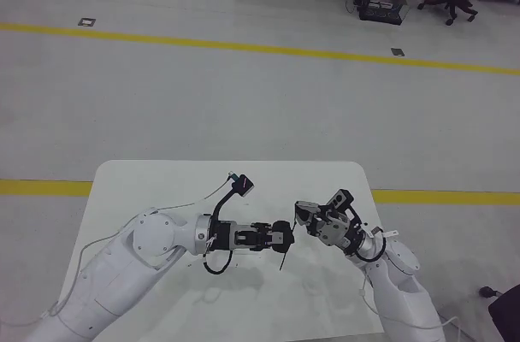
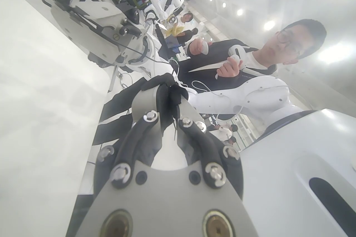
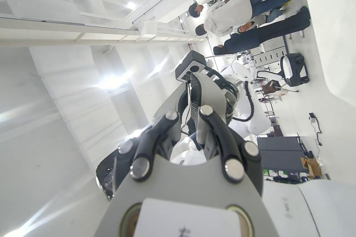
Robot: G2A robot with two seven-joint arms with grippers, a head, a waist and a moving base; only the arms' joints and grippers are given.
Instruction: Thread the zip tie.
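Zip tie (image 1: 284, 259) hangs from left gripper (image 1: 286, 232), pinched tight, over table (image 1: 157, 184) centre, tail dangling. Right gripper (image 1: 301, 214) just right of it, jaws look closed, on what can't tell. Risk: floppy tail swings, misses the head slot, or slips out w/ bad alignment.

Glossy white arms (image 1: 140, 248), grey wrist plates (image 2: 167, 193), silver screws (image 2: 121, 172), black cables (image 1: 219, 198).

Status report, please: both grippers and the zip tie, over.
Left gripper shut on zip tie, tail hanging over table. Right gripper close beside left, above table. Zip tie seen between them.
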